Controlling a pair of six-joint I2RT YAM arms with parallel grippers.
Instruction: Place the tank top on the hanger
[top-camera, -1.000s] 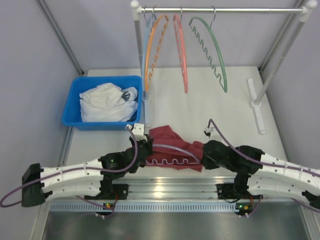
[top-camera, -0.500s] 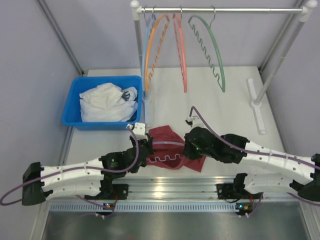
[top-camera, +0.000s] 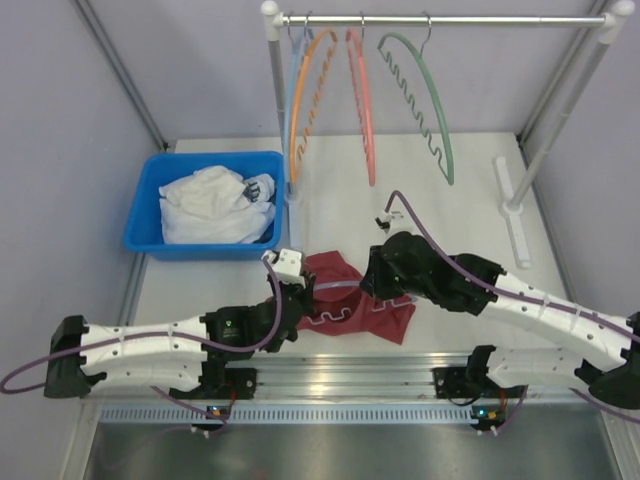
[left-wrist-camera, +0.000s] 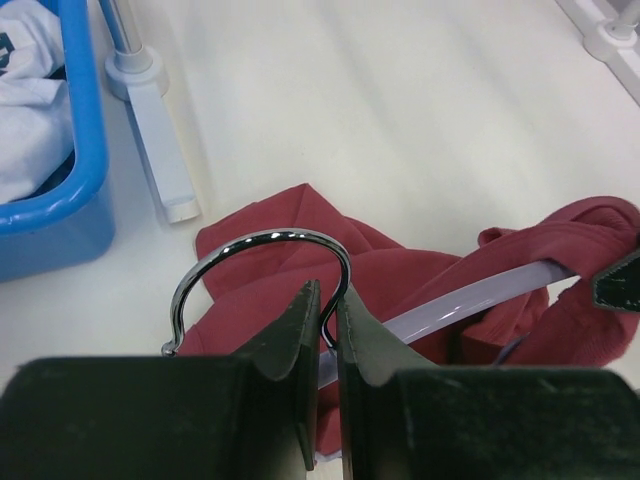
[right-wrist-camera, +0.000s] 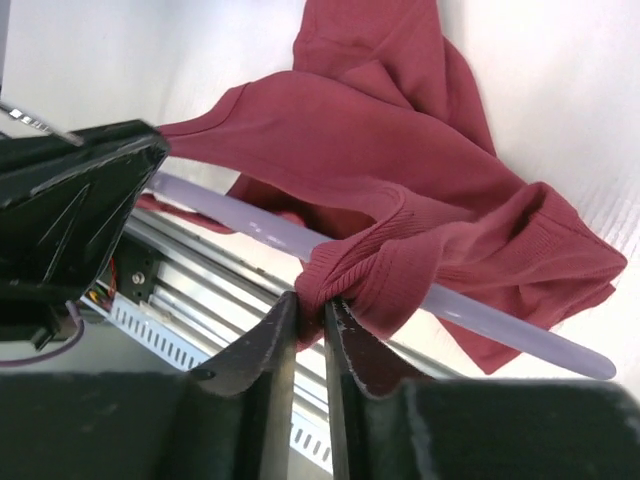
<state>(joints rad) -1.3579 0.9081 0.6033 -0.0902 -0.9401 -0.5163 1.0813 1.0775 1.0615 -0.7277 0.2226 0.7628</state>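
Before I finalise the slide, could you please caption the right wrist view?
Right hand pinching a bunched fold of the maroon tank top, which is draped over the lavender hanger.

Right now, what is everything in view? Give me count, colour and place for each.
table: 1, white, under everything
tank top: 1, maroon, crumpled at front centre
hanger: 1, pale lavender, partly inside the tank top
rack: 1, white posts with metal rail, far side
orange hanger: 1, orange, left on the rail
salmon-red hanger: 1, salmon-red, middle of the rail
green hanger: 1, green, right on the rail
bin: 1, blue, far left
white cloth: 1 heap, white, inside the bin
left gripper: 1, black, shut on the hanger's metal hook
right gripper: 1, black, shut on a fold of the tank top
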